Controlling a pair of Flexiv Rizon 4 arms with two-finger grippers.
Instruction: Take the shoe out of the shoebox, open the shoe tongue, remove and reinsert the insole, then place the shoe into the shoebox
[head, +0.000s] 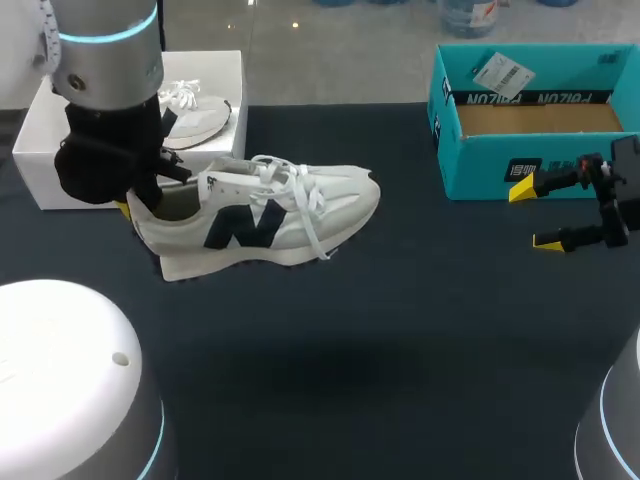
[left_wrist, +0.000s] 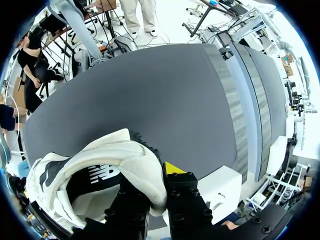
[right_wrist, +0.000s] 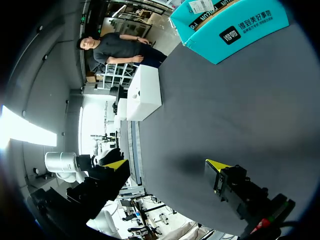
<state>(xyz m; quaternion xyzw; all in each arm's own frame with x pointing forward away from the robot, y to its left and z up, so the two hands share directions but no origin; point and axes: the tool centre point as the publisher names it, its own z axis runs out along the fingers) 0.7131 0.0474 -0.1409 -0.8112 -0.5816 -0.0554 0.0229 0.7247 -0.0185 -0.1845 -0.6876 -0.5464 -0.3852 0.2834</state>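
The left gripper (left_wrist: 150, 189) is gripping the shoe (head: 270, 215) by its heel, toe pointing toward the distant, open-fingered right gripper (head: 535, 216)

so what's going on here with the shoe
The left hand grips the heel of the white sneaker, one finger inside the collar and one outside; the sneaker hangs above the dark table. The right hand hangs open and empty in front of the teal shoebox. A second shoe sits in the white box behind.
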